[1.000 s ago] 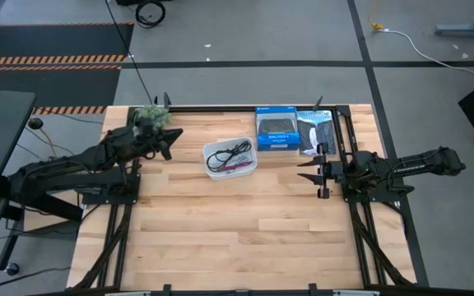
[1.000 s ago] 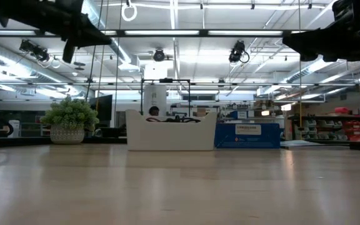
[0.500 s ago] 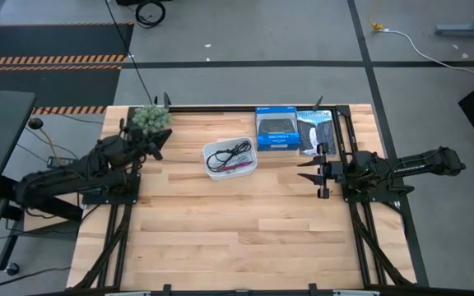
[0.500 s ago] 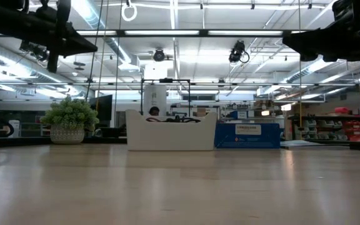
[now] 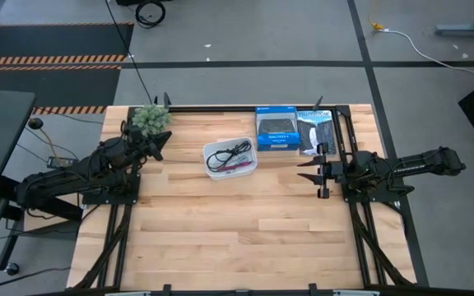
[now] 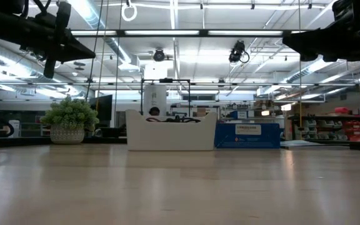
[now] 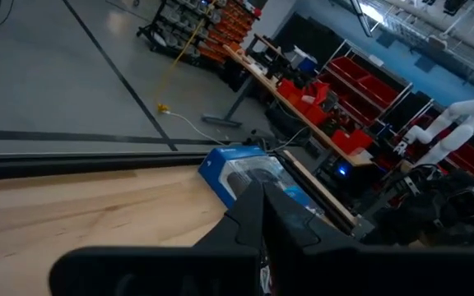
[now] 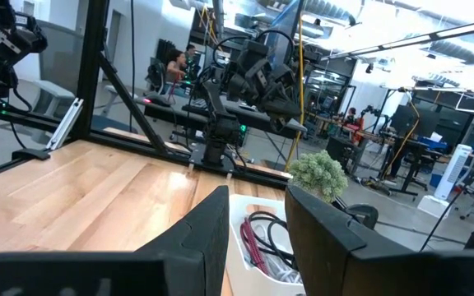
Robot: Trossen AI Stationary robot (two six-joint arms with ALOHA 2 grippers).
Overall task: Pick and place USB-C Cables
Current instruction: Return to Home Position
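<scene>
Cables [image 5: 230, 153] in white bin [image 6: 170, 134]; wooden table [image 5: 237, 238]

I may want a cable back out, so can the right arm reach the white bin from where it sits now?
Probably yes. The right gripper hangs open over bare table, facing the white bin, nothing between them; the bin's top is open, cables showing.
</scene>
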